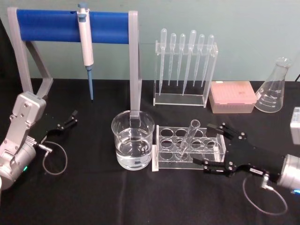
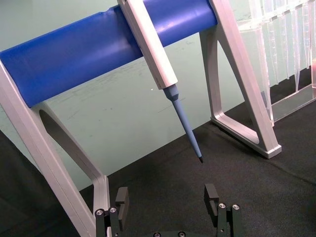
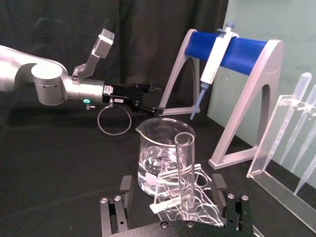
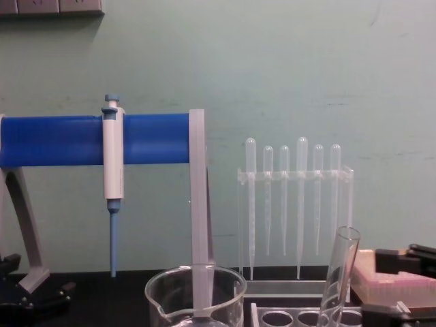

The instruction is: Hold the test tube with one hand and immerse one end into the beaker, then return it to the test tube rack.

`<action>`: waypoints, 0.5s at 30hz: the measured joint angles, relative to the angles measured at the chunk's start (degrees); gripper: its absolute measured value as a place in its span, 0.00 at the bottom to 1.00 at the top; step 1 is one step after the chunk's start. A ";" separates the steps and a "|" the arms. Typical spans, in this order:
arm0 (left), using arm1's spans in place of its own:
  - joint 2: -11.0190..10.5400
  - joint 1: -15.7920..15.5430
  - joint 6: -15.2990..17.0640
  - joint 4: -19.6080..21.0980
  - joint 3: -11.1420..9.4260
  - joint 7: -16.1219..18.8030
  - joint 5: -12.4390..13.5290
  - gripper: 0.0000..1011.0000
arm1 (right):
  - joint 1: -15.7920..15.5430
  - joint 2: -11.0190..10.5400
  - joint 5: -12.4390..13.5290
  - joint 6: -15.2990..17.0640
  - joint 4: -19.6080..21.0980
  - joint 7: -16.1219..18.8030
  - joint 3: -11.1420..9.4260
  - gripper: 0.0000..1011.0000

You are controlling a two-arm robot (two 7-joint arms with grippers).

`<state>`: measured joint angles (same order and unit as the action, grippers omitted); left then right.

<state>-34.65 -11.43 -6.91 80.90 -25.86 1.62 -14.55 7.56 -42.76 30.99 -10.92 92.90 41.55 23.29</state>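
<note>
The test tube (image 1: 189,138) is a clear glass tube leaning in a clear rack (image 1: 161,162) at the table's middle. It also shows in the right wrist view (image 3: 185,173) and the chest view (image 4: 338,279). The beaker (image 1: 133,145), part full of clear liquid, stands just left of the rack (image 3: 163,158) (image 4: 194,300). My right gripper (image 1: 205,144) lies at the rack's right side, open, its fingers (image 3: 126,187) spread toward the tube but still short of it. My left gripper (image 1: 70,119) rests open at the far left with nothing between its fingers (image 2: 121,200).
A blue-barred stand (image 1: 70,26) with a hanging pipettor (image 1: 86,42) stands behind the beaker. A rack of plastic pipettes (image 1: 185,61), a pink box (image 1: 232,96) and a conical flask (image 1: 274,86) line the back right. A black cloth covers the table.
</note>
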 joint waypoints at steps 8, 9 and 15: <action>0.00 0.00 0.00 0.00 0.00 0.00 0.00 0.99 | 3.56 3.21 -0.06 3.20 -2.39 0.86 1.60 0.99; 0.00 0.00 0.00 0.00 0.00 0.00 0.00 0.99 | 3.80 3.41 -0.04 3.36 -2.59 0.87 1.70 0.99; 0.00 0.00 0.00 0.00 0.00 0.00 0.00 0.99 | 5.90 5.26 -0.30 4.45 -4.12 0.57 2.68 0.99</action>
<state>-34.65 -11.43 -6.91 80.90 -25.86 1.62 -14.55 13.46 -37.51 30.69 -6.47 88.79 42.12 25.97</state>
